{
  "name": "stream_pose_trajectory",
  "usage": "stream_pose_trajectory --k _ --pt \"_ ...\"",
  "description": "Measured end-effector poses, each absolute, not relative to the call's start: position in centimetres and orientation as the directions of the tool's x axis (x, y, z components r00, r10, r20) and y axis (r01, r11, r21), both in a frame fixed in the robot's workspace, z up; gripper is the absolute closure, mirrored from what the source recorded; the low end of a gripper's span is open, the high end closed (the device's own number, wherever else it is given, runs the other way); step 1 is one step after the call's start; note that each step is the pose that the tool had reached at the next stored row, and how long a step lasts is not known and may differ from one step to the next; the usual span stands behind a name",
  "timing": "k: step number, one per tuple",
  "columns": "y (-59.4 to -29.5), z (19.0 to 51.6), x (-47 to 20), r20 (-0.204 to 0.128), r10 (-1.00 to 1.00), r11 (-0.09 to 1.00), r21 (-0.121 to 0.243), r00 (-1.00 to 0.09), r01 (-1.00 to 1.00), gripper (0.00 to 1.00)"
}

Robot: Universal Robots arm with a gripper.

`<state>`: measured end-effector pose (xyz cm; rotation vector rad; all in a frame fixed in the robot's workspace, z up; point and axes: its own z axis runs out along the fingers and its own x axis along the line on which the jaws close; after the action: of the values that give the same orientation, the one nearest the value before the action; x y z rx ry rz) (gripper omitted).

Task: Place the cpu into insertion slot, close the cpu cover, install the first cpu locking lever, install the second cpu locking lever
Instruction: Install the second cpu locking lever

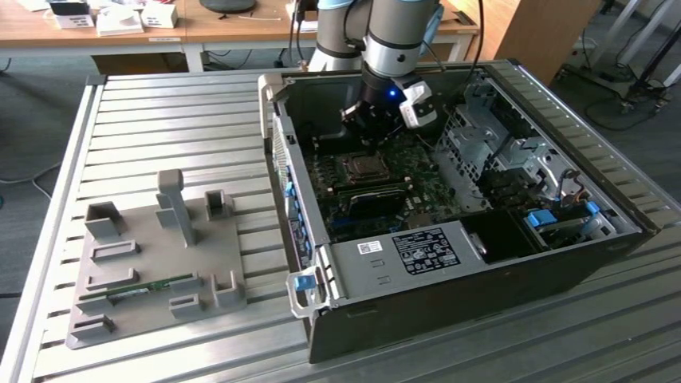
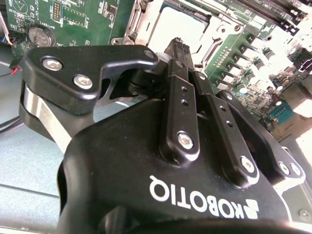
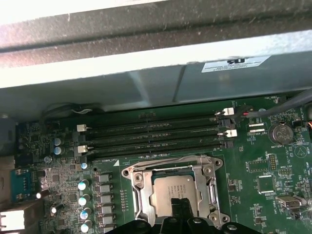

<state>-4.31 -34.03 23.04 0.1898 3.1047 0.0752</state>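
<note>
The cpu (image 3: 168, 187) lies flat in the insertion slot on the green board, pale silvery face up. The silvery cpu cover (image 3: 138, 187) lies down around it as a square frame. In the exterior view the cpu (image 1: 363, 167) sits mid-board inside the open computer case, and my gripper (image 1: 369, 142) hangs just above its far edge. In the second wrist view the black fingers meet at their tips, so the gripper (image 2: 178, 45) is shut, right over the edge of the cpu (image 2: 178, 27). Its tips (image 3: 178, 208) hide part of the socket. I cannot tell how the locking levers stand.
Several memory slots (image 3: 151, 134) run along the board beside the socket, with the case wall (image 3: 156, 87) behind. A drive cage (image 1: 500, 152) and a labelled metal box (image 1: 426, 249) crowd the case. A grey fixture tray (image 1: 159, 263) lies on the slatted table.
</note>
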Motion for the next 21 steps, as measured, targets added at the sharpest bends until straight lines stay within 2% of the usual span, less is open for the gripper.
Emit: stream_pose_trajectory --k 21 --pt "-34.40 23.32 -4.31 -0.027 0.123 0.991 0.050 -0.992 0.121 0.89"
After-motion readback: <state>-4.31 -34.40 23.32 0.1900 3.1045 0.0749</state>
